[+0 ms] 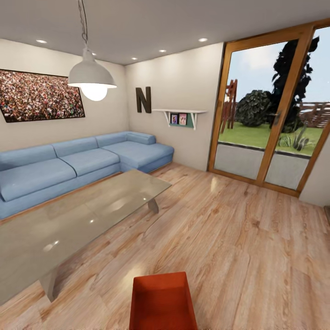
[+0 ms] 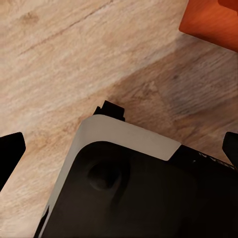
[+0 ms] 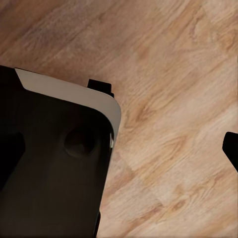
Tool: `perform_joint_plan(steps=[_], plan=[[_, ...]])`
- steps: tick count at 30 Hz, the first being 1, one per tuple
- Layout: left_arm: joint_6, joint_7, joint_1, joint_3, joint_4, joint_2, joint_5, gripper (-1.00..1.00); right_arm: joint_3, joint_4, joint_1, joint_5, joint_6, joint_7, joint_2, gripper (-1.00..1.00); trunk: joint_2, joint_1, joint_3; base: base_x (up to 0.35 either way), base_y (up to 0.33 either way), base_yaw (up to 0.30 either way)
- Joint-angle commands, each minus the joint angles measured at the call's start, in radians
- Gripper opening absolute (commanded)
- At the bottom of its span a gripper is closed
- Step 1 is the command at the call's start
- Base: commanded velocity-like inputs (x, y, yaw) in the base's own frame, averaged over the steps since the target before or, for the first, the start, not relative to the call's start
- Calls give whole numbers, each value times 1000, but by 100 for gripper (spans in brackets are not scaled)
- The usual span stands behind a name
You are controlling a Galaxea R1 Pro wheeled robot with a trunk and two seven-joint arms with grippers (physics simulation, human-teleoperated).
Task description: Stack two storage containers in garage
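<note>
One storage container (image 1: 163, 301) sits on the wood-plank floor (image 1: 238, 238) closest to the robot, past the near end of the glass coffee table (image 1: 78, 220). In the left wrist view its orange corner (image 2: 210, 20) shows. Beyond stand the blue sofa (image 1: 73, 162) and glass doors (image 1: 270, 110). Both pincers' fingertips appear spread wide apart, probably open, holding nothing.

The room is bright and even. Daylight pours through the glass doors (image 1: 270, 114), the pendant lamp (image 1: 92, 78) glows, and small ceiling spotlights (image 1: 203, 40) are lit. Soft glare sits on the glass coffee table (image 1: 68, 220) and the wood-plank flooring (image 1: 238, 238). Straight lines tilt toward the head view's edges. In the left wrist view a dim shadow, perhaps the robot's, darkens the planks.
</note>
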Motion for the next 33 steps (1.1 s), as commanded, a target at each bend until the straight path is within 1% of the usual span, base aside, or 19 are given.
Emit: perform_joint_plan(steps=[1,33], plan=[[-2,2,-1,-3,0,0,5,100,8,2,-1,-4,-4,-2,0,100,-1,0,-3,0,0,0],[-2,2,-1,-3,0,0,5,100,8,2,-1,-4,-4,-1,0,100,-1,0,-54,0,0,0]])
